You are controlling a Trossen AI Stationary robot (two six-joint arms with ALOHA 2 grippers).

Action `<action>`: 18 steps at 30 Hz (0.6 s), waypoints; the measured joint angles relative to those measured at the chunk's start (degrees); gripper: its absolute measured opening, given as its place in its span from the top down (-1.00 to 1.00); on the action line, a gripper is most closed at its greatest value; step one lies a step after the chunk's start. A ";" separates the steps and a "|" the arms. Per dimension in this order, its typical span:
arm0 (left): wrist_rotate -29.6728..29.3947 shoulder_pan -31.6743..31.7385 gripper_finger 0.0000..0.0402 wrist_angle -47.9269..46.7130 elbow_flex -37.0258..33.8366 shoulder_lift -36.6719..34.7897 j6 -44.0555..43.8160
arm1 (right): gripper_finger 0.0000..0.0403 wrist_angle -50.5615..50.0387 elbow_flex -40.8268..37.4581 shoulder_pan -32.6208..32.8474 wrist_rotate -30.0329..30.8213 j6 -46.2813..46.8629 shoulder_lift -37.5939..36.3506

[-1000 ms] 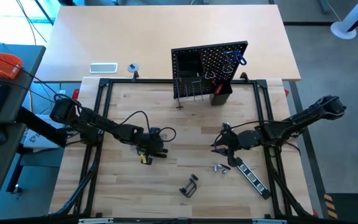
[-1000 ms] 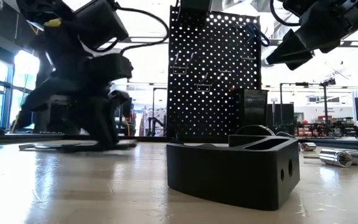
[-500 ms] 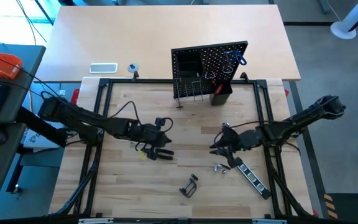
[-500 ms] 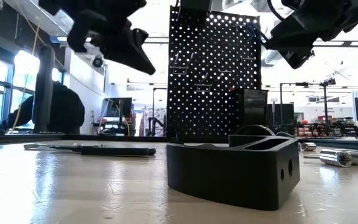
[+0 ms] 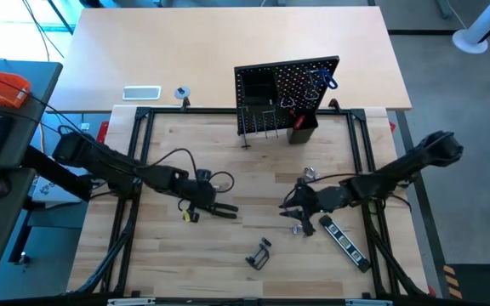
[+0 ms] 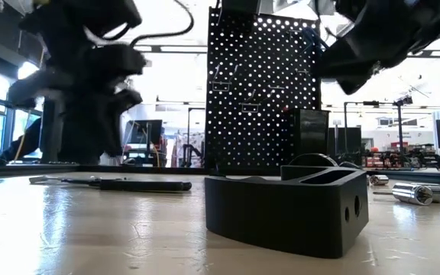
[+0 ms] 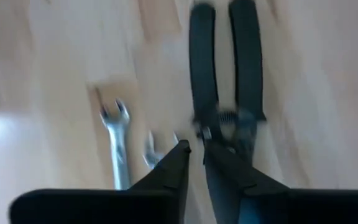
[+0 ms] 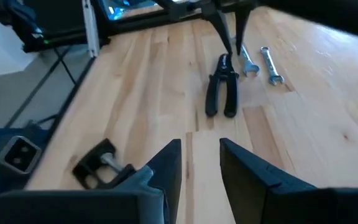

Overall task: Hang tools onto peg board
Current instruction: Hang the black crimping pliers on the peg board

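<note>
Left gripper (image 5: 201, 204) hovered near the worktop's middle over black pliers (image 5: 221, 210). From the wrist, its fingers (image 7: 173, 171) stood slightly parted at the pliers' (image 7: 224, 81) pivot, holding nothing — a wrench (image 7: 118, 140) just beside. Right gripper (image 8: 199, 163), open and empty, faced the pliers. Better to pinch the pliers squarely across both handles. On the peg board (image 5: 286, 95), the bin (image 5: 303, 129) held red-handled tools.
</note>
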 joint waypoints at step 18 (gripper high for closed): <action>-0.88 -4.97 0.71 11.97 -11.40 -1.00 -9.20 | 0.49 25.28 0.21 -6.37 -5.28 0.17 20.19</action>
